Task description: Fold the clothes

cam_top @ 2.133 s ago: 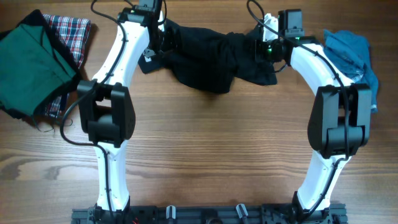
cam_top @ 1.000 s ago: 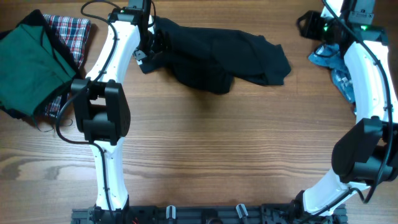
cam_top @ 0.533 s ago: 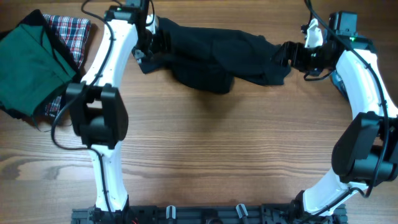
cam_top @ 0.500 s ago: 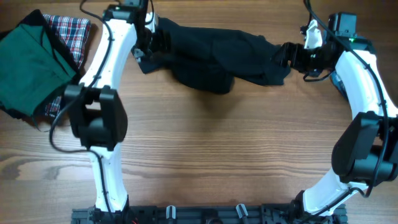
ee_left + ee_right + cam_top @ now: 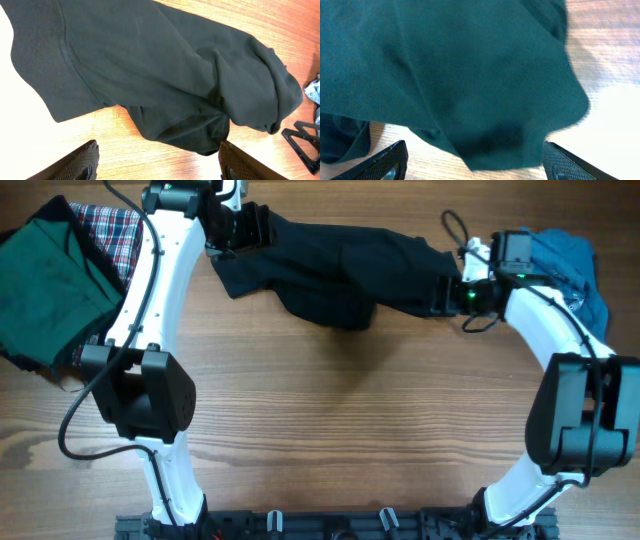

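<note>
The clothes' large black shirt (image 5: 340, 265) lies crumpled across the far middle of the wooden table. My left gripper (image 5: 250, 228) is at its left end. In the left wrist view the left gripper (image 5: 157, 167) stands open over bare wood, with the shirt (image 5: 150, 75) just beyond its fingertips. My right gripper (image 5: 443, 292) is at the shirt's right end. In the right wrist view it (image 5: 480, 167) is open wide, and a drooping corner of the shirt (image 5: 460, 65) reaches down between the spread fingers. A smaller blue garment (image 5: 568, 260) lies bunched at the far right, behind the right arm.
A folded green garment (image 5: 50, 285) lies on a plaid cloth (image 5: 115, 230) at the far left. Bare wood (image 5: 340, 420) stretches from the shirt to the arm bases at the near edge.
The right arm has swung in from the blue garment at the far right to the shirt's right end, jaws opening wider. The left arm shifted slightly up and left.
</note>
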Robot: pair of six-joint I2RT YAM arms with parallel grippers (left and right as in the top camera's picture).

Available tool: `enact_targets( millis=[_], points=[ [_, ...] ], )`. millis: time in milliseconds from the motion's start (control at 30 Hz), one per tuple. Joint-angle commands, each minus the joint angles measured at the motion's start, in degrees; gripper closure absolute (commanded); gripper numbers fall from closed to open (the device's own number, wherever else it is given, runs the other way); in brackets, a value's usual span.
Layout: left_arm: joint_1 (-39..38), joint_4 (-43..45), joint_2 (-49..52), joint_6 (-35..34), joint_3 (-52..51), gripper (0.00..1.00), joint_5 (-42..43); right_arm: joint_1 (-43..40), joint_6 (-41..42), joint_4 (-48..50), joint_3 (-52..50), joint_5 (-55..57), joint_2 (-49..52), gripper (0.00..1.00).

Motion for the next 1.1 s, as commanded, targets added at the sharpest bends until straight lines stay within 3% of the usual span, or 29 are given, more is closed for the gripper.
enact_targets(
  millis=[0, 100, 333, 500, 667, 1067],
  points=[
    [-0.2, 0.2, -0.1, 1.4, 0.3, 0.24, 0.7, 3.7, -2.3, 1.3, -0.7, 10.0, 0.6, 0.17],
    [-0.2, 0.2, -0.1, 1.4, 0.3, 0.24, 0.5, 5.4, -2.3, 2.0, -0.7, 14.4, 2.4, 0.23],
    [-0.2, 0.2, -0.1, 1.4, 0.3, 0.25, 0.5, 5.5, -2.3, 2.9, -0.7, 20.6, 3.8, 0.52],
    [-0.2, 0.2, -0.1, 1.4, 0.3, 0.25, 0.5, 5.5, -2.0, 5.3, -0.5, 21.4, 3.8, 0.94],
    [-0.2, 0.2, 0.0, 1.4, 0.3, 0.26, 0.5, 5.2, -0.7, 4.9, 4.9, 22.5, 3.8, 0.96],
    [-0.2, -0.1, 0.0, 1.4, 0.3, 0.27, 0.5, 0.3, -0.6, -6.3, 27.9, 20.7, 3.8, 0.96]
  ],
)
